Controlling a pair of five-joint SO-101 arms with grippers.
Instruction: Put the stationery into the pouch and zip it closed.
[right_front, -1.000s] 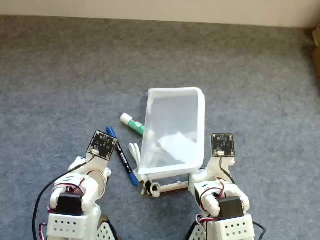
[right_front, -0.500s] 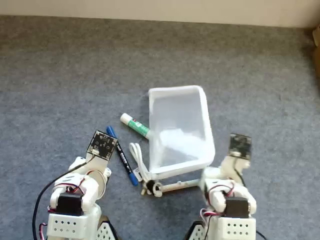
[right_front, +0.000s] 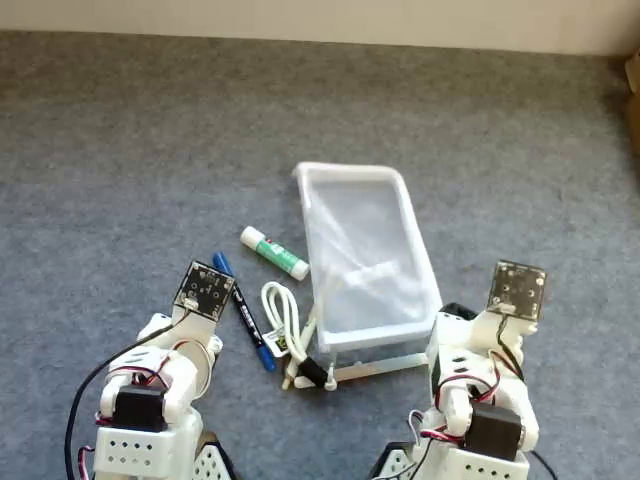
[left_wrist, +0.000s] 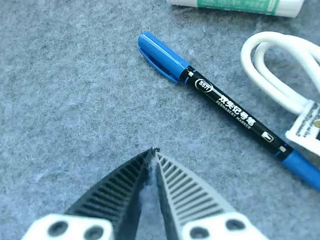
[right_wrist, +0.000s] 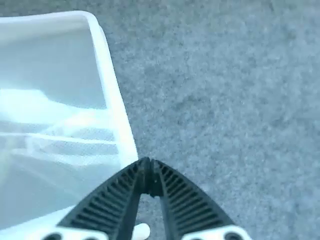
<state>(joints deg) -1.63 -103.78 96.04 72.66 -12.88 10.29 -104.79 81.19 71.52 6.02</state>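
Note:
The translucent white pouch lies in the middle of the grey carpet, its open near end by my right arm. My right gripper is shut at the pouch's rim, near its corner. A green-and-white glue stick, a blue-capped black marker and a coiled white cable lie left of the pouch. My left gripper is shut on nothing, just short of the marker, with the cable beyond it.
A pale zipper strip with a dark pull sticks out along the pouch's near end. Open carpet spreads on all far sides. A pale wall edge runs along the back.
My right arm has swung to the right, and the pouch's near end has gone with it. The pouch has turned, uncovering the cable and the whole glue stick. The left arm has stayed still.

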